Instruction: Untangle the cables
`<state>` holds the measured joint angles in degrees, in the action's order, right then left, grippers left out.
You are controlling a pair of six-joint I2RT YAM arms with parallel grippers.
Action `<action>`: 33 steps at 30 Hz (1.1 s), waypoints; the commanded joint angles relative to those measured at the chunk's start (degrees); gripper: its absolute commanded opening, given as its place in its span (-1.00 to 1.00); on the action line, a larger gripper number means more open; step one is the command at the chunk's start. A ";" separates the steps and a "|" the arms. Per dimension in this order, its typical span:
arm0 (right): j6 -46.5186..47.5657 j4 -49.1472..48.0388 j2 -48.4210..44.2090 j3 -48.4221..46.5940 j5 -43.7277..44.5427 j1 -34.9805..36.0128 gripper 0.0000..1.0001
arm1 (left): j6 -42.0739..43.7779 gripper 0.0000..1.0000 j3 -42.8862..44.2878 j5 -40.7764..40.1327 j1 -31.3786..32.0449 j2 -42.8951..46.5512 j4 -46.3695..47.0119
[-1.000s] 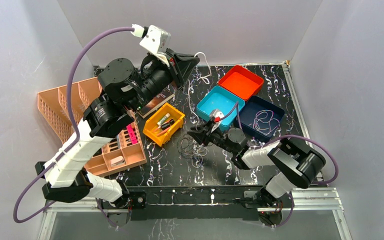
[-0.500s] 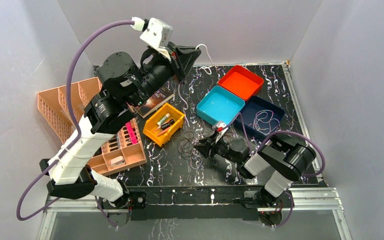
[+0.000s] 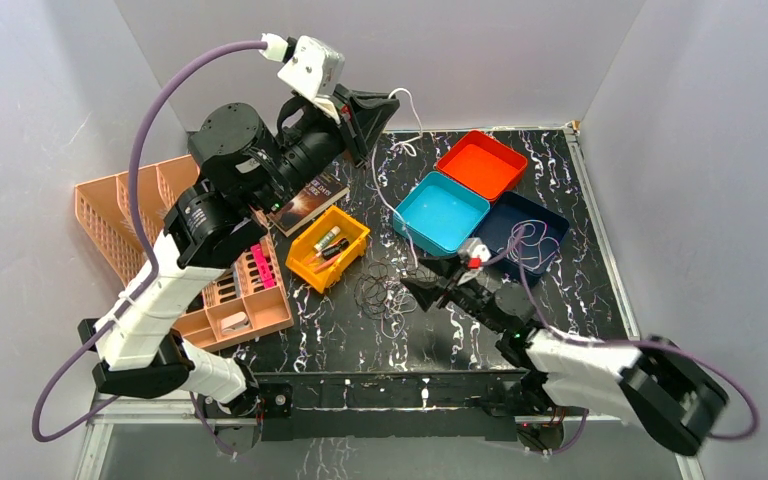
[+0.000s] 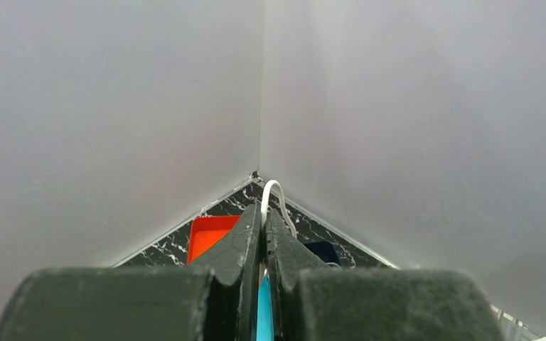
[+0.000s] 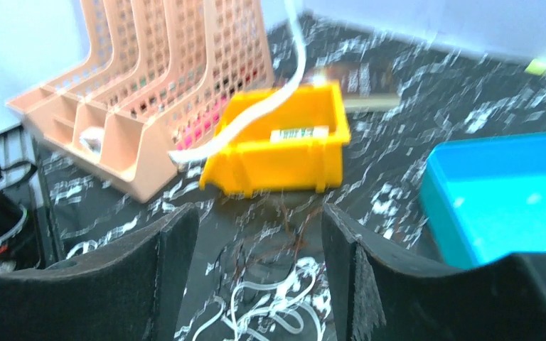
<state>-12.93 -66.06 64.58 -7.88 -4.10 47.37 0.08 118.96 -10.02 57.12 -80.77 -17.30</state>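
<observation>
Left arm raised high over the far left of the black, white-veined marble-pattern table (image 3: 560, 290). Left gripper (image 3: 390, 106) has its jaws pressed together on a white cable (image 3: 412, 112). The left wrist view shows the cable's loop (image 4: 274, 182) standing out just past the closed tips of the left gripper (image 4: 263, 210). Below the jaws the cable hangs down toward the table. In the right wrist view it shows as a blurred pale band (image 5: 245, 122) crossing in front of the yellow plastic bin (image 5: 284, 153).

Right arm stretched low across the table. Right gripper (image 3: 408, 288) has its jaws spread wide and nothing between them. Its tips (image 5: 257, 213) point toward the bin.

A tangle of thin dark wires (image 3: 374, 290) lies in curly loops on the table, between the yellow bin (image 3: 328, 247) and the right gripper. Paler loops (image 3: 394, 322) lie just on its near side. In the right wrist view the dark wires (image 5: 284, 231) show on the table beyond the gap of the open jaws. Whether the jaws touch them, cannot tell; the view is blurred.

Another pale thin wire loop (image 3: 528, 238) sits inside the navy square tray (image 3: 552, 222).

Also on the table:
- cyan square tray (image 3: 440, 212)
- orange square tray (image 3: 480, 163)
- peach perforated plastic organiser (image 3: 120, 215) at the left edge
- dark booklet (image 3: 310, 197) behind the bin
</observation>
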 commanded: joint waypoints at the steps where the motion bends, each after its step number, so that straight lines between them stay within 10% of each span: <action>1: 8.53 19.31 -16.33 -3.80 4.73 0.35 0.47 | 0.39 -1.00 -1.81 0.85 0.01 3.27 -0.01; 11: 18.54 28.17 -31.54 -11.15 5.77 0.35 0.61 | -0.70 -1.00 -6.88 -0.27 0.01 5.94 0.63; 33: 31.50 17.48 -12.36 -37.11 -6.46 0.34 0.97 | -1.38 -1.00 -7.98 -0.96 0.01 6.33 -0.28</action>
<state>17.93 -43.51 50.70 -40.71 -10.85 47.37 -0.95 110.98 -10.81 57.10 -76.38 -18.26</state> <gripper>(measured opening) 0.983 0.018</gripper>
